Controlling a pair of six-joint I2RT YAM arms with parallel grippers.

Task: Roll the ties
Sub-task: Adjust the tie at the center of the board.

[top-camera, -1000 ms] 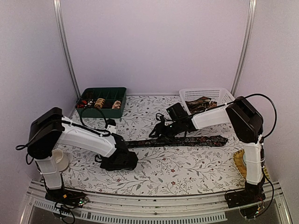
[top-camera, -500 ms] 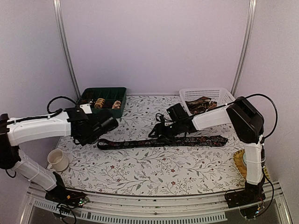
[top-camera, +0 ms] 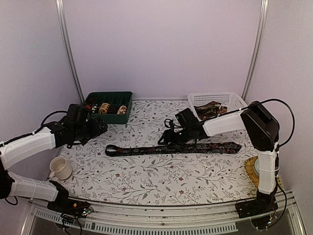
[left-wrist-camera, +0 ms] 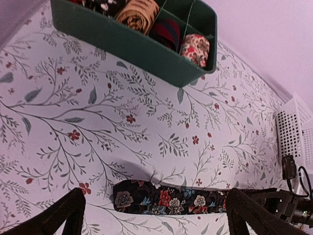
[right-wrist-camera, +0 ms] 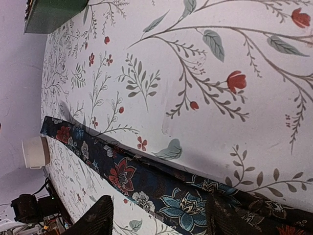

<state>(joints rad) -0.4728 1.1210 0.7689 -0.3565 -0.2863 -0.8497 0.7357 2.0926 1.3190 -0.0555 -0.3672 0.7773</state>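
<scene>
Dark floral tie (top-camera: pixel 171 148) lies flat, unrolled, across the desk (top-camera: pixel 161 182). My left pincer (left-wrist-camera: pixel 155 196) hangs wide apart above its left end. Right pincer (right-wrist-camera: pixel 161 200) is also apart, low over the tie's middle. Rolling isn't started. I judge the next move is to pinch that left end and start coiling.

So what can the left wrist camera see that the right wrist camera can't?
Only the left wrist view shows the rolled ties inside the tray, and the basket. Only the right wrist view shows the mug. Both show the flat tie, the flowery table and at least a bit of the tray.
</scene>
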